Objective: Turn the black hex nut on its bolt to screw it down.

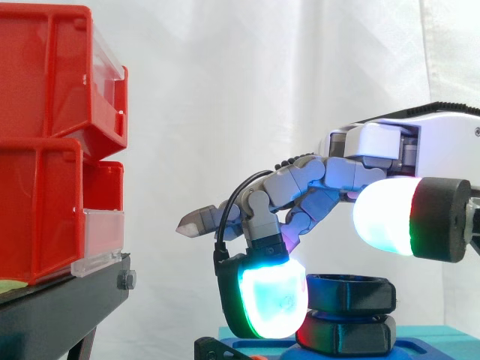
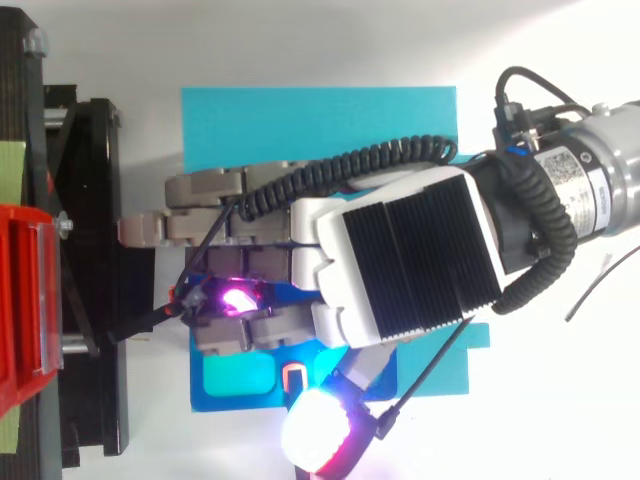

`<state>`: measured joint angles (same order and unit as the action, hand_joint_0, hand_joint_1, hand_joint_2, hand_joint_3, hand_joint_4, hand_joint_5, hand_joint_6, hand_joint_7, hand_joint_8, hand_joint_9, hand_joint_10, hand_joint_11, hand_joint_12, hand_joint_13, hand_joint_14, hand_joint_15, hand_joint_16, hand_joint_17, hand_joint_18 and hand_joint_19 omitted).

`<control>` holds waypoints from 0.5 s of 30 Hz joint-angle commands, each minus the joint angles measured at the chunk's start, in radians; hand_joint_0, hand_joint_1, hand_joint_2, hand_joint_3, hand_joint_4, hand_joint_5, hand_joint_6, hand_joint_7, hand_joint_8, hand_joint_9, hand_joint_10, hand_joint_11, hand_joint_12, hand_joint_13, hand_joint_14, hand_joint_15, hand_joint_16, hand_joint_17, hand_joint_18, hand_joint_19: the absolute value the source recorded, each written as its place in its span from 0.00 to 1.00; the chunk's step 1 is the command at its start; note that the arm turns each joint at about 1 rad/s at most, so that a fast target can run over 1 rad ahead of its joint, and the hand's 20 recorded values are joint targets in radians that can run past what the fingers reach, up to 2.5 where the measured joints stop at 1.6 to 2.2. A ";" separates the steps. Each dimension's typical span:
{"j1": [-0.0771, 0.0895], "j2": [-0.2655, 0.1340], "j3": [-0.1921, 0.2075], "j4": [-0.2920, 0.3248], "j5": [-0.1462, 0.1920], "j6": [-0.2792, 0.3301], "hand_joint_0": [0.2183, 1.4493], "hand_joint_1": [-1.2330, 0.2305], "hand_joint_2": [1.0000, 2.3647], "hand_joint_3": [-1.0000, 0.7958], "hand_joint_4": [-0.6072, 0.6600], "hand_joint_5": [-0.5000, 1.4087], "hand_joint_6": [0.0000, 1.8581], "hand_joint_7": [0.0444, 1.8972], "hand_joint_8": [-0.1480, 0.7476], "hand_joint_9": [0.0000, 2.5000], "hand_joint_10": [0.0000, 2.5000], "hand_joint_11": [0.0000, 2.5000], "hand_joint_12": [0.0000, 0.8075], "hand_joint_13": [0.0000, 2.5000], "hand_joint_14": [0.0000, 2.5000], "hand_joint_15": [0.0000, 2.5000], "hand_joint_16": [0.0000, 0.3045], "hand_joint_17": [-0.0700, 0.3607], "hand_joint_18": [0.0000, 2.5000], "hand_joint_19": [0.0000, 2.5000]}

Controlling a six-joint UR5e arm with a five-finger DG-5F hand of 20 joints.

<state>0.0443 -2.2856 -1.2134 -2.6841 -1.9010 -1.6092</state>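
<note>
Hand [image 1: 375,146] loosely spread. One bent finger sets its smooth, cyan-glowing pad [image 1: 274,296] against the left face of the black hex nut [image 1: 352,294]. The nut sits on a matching black hexagonal piece [image 1: 345,335], over a flat turquoise sheet [image 2: 320,125].

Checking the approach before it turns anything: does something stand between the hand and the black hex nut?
Nothing visible does. In the side view the hand has its cyan pad right beside the black hex nut, on its left, with no object between; whether they touch is unclear.
</note>
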 commanded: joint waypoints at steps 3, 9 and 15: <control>-0.024 0.000 0.000 0.001 -0.012 -0.003 0.22 0.81 0.00 0.28 0.60 0.24 0.36 0.66 0.52 0.35 0.00 0.07 0.46 0.16 0.00 0.00 0.17 0.44 0.17 0.11; -0.043 0.000 0.000 0.021 -0.038 -0.003 0.22 0.82 0.00 0.28 0.60 0.24 0.36 0.65 0.52 0.35 0.00 0.07 0.46 0.15 0.00 0.00 0.18 0.44 0.17 0.10; -0.058 0.002 0.000 0.023 -0.059 -0.003 0.22 0.82 0.00 0.28 0.60 0.24 0.36 0.65 0.52 0.35 0.00 0.07 0.46 0.15 0.00 0.00 0.18 0.44 0.17 0.11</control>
<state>-0.0055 -2.2855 -1.2134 -2.6628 -1.9482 -1.6122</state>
